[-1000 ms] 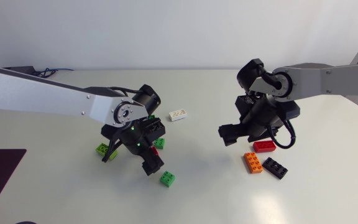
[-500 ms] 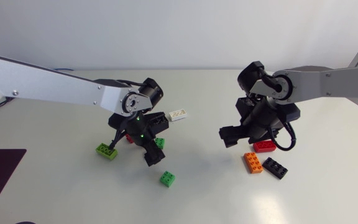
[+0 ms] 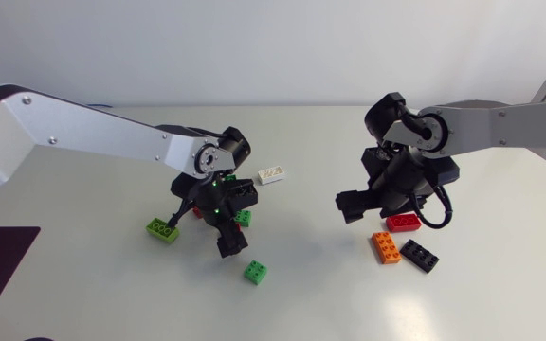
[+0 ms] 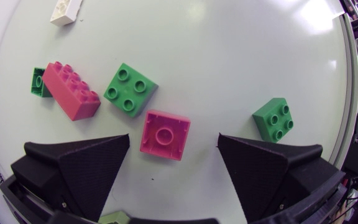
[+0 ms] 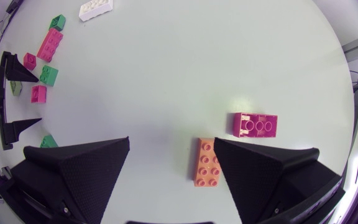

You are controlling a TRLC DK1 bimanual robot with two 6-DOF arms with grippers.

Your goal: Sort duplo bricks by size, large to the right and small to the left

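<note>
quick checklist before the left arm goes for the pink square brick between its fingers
1. Left gripper open: ok, fingers wide apart.
2. Pink square brick between the fingers: ok, but off-centre and slightly turned.
3. Both fingers touching it: not ok, neither does.
4. Neighbours out of the closing path: ok, the green square brick sits close to its corner but ahead of the fingers.
5. Gripper low enough to catch the brick's sides: cannot tell.
6. Right gripper out of the way: ok, open over the orange brick, well apart from the left arm.
</note>
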